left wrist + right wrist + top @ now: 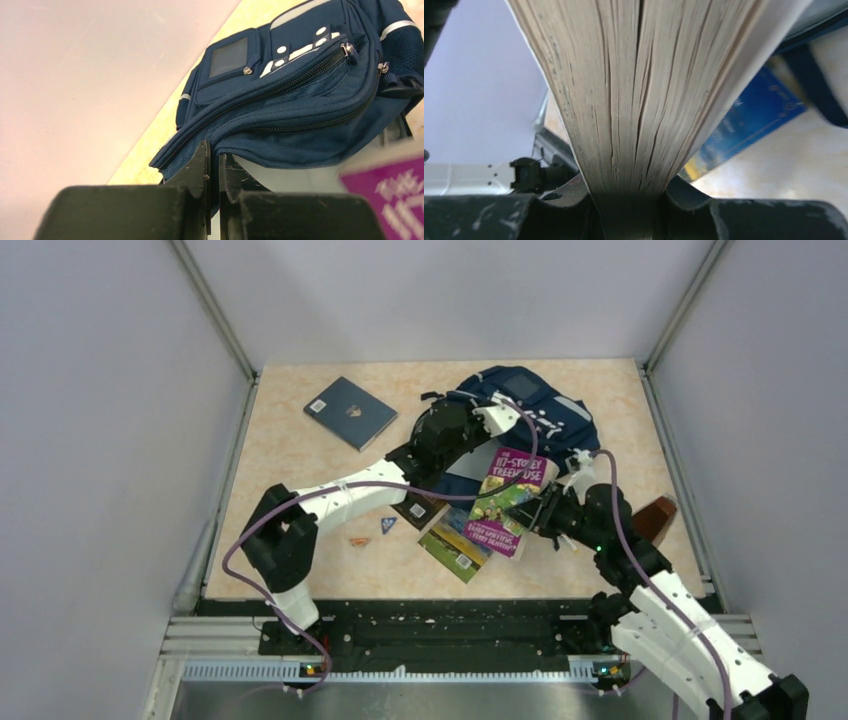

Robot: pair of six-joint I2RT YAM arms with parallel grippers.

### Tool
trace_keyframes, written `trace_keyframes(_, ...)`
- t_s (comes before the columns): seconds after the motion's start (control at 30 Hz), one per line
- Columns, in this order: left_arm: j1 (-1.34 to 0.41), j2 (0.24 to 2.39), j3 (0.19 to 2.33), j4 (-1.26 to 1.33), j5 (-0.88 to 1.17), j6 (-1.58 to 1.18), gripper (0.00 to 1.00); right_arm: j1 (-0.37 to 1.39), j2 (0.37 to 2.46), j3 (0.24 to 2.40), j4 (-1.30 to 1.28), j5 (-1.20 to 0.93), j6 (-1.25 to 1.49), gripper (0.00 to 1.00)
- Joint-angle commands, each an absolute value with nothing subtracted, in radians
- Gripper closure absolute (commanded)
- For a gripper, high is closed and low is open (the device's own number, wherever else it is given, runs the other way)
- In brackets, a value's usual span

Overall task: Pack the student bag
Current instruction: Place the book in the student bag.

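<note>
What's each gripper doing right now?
Left gripper: shut, pinching the edge of the bag.
Right gripper: shut on the purple book, clamped across its pages.

Top camera, above and behind my bases, looks down over the whole table [290, 455]. My left wrist camera peers low and close at the backpack [300, 100]; my right, closer, at a book [634, 100] edge-on. Top view shows both.
</note>
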State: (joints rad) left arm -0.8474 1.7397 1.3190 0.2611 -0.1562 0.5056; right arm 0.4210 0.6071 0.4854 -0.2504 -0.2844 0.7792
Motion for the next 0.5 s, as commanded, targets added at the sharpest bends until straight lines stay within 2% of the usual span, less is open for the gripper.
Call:
trace_keyframes(0.0,-0.853,1.709,1.421,0.412,-0.137,0.531,1.0,0.532,0.695,0.476,0.061,-0.302,0.916,1.0)
trace_keyframes(0.2,-0.851,1.752,1.539,0.299,-0.167,0.546,1.0,0.671,0.862,0.524,0.198,-0.195,0.935,1.0)
trace_keyframes(0.47,-0.851,1.7,1.474,0.311,-0.098,0.509,1.0,0.687,0.971,0.451,0.485,-0.004,1.1,1.0)
